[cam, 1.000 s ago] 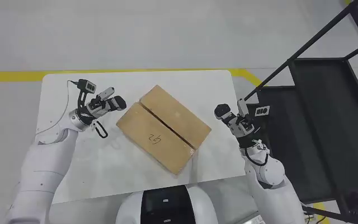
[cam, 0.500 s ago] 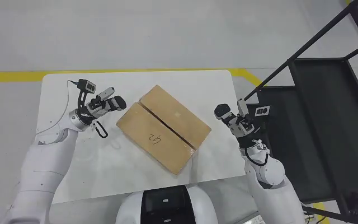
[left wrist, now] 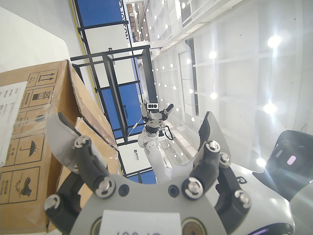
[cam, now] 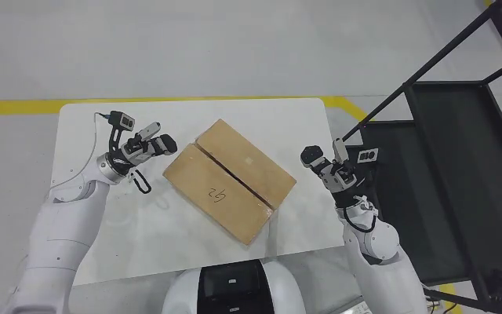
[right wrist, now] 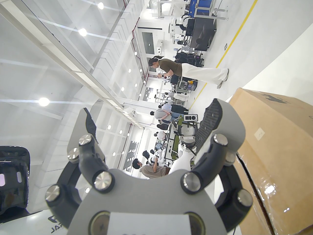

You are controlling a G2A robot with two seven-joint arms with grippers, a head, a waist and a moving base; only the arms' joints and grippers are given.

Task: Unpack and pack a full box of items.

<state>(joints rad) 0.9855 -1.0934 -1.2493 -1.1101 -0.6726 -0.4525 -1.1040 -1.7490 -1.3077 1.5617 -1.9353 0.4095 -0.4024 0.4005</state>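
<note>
We see the closed box (cam: pixel 229 179) mid-table (cam: pixel 118 228), left gripper (cam: pixel 166 144) and right gripper (cam: pixel 311 155) flanking it, both released, empty.

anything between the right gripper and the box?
No. In the top view, a short stretch of bare table lies between the open right gripper and the nearest corner of the closed box.

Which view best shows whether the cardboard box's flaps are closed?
Top view: the whole cardboard box shows, both flaps shut along the seam. Left wrist view shows its labelled side; right wrist view, a taped edge.
</note>
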